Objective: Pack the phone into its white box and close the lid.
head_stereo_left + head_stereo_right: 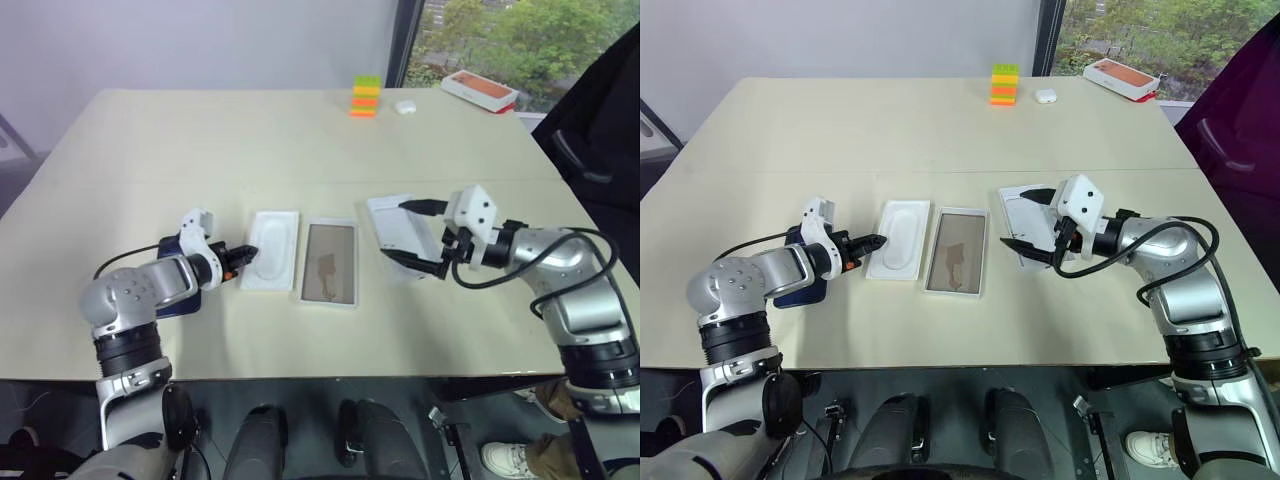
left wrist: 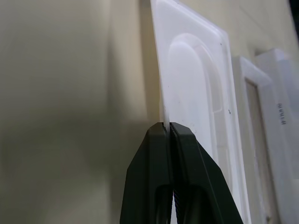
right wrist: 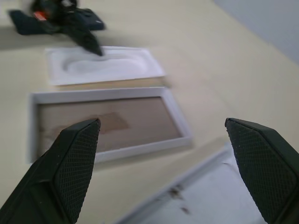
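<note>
On the left side of the surface (image 1: 130, 330) in the left eye view, the left tool (image 1: 247, 254) pinches the rim of the white insert (image 1: 272, 250); the phone (image 1: 172, 302) lies under that arm. Beside the insert sits the white box (image 1: 330, 263), then the lid (image 1: 398, 232), straddled by the wide right tool (image 1: 408, 232).

Left wrist view: fingers (image 2: 184, 158) clamp the insert's edge.

Right wrist view: fingers (image 3: 74, 163) spread wide.

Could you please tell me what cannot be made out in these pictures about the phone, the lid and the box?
- The phone: head views, mostly hidden under the left arm; its back and camera cluster cannot be seen.
- The lid: its printed outer face is not visible; the right gripper covers part of it.
- The white box: right wrist view, blurred; the mark on its floor is unreadable.
</note>
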Available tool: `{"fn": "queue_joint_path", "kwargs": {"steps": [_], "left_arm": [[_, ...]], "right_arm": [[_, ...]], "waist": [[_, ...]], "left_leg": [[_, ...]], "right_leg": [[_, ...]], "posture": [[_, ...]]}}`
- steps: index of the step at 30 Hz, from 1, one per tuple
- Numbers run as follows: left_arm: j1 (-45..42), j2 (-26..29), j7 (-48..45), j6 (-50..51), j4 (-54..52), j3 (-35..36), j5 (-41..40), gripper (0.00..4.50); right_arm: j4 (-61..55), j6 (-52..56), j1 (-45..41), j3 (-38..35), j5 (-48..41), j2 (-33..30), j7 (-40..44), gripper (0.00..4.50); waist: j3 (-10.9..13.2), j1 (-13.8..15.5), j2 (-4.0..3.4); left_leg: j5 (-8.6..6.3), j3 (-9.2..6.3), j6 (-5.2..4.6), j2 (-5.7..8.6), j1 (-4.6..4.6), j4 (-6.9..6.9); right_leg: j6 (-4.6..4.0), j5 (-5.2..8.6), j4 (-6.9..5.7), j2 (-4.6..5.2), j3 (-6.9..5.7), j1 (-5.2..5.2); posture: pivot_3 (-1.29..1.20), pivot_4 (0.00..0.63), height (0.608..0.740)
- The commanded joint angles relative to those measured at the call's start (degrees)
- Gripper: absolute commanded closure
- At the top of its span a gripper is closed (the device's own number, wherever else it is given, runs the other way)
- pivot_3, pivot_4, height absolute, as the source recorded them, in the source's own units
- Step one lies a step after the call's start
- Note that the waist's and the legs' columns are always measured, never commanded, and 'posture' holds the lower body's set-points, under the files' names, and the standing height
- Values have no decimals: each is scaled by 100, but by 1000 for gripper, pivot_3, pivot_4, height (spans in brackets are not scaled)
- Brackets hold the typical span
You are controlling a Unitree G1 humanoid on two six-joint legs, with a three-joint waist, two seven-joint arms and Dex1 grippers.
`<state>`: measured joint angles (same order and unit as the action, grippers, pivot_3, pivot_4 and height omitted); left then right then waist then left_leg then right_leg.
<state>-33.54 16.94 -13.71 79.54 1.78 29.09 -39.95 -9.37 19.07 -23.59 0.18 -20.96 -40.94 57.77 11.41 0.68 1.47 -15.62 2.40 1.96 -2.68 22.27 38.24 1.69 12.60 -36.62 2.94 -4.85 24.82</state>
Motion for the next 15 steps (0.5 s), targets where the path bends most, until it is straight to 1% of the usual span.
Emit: {"fn": "queue_joint_path", "kwargs": {"steps": [1,4,8,12,15], "left_arm": [[-91,183,-149,59,-243,192,-270,4482],[-63,208,-161,83,-292,197,-346,4482],[-38,370,-150,118,-292,246,-361,4482],[-64,470,-136,104,-290,270,-365,4482],[-49,548,-148,65,-274,267,-362,4482]], "right_arm": [[-613,482,77,160,-347,173,-67,0],[-773,679,82,311,-299,302,-212,0],[-969,588,223,863,91,389,-273,0],[-817,444,221,1143,358,470,-329,0],[-663,642,76,1259,379,660,-449,0]], "waist": [[0,-21,0],[0,-9,-1],[0,-6,0],[0,-1,0],[0,-8,0]], "left_leg": [[0,0,0,-1,-1,0],[0,1,0,-3,-1,0],[0,1,0,-2,2,0],[0,1,0,-1,3,0],[0,1,0,-1,3,1]], "right_leg": [[0,0,0,-1,1,0],[0,0,-1,-1,1,1],[0,0,0,-1,1,4],[0,0,1,0,1,4],[-1,0,0,-1,1,4]], "posture": [[0,150,740],[0,150,740],[0,150,740],[0,150,740],[0,150,740]]}}
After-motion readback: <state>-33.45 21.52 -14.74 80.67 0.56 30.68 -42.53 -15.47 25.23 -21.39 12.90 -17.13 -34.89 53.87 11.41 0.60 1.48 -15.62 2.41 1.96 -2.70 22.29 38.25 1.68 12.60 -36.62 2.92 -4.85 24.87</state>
